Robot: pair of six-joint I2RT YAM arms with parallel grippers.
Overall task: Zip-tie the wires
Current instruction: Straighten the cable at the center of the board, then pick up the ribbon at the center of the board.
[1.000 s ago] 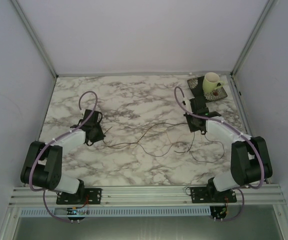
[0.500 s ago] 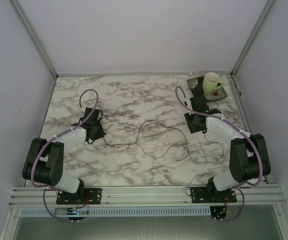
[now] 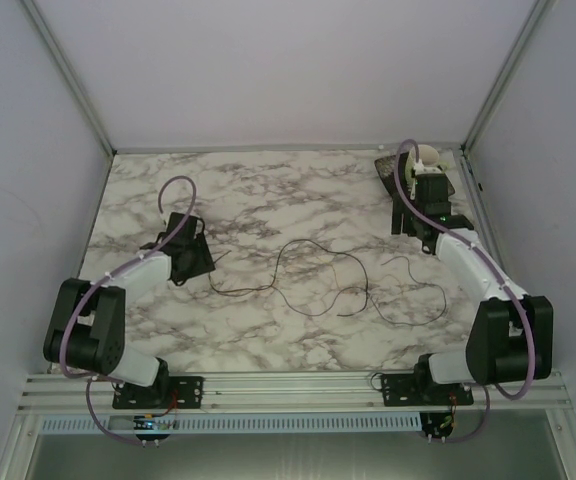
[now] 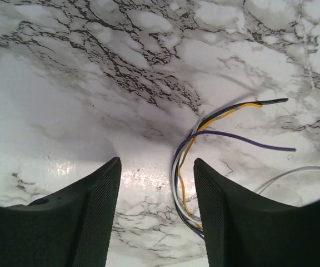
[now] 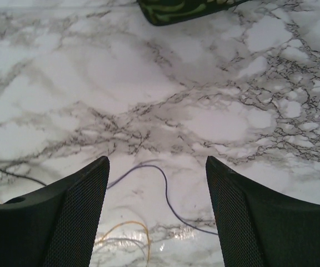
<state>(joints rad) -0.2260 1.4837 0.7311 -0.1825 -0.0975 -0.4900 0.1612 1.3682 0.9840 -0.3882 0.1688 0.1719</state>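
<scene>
Counter (image 3: 268,190): glossy marble pattern, white with grey veins.

Left gripper (image 4: 157,167): textured black jaws are stood apart, nothing grasped.

Right gripper (image 5: 157,161): likewise spread and empty, near the far right corner.

Dish (image 5: 176,8): only a dark, green-patterned edge is caught by the right wrist view.

Wires (image 4: 232,135): from above, hair-thin dark loops are seen mid-counter. Purple, orange, black and white strands are resolved only by the wrist views, and they lie between the left jaws.
</scene>
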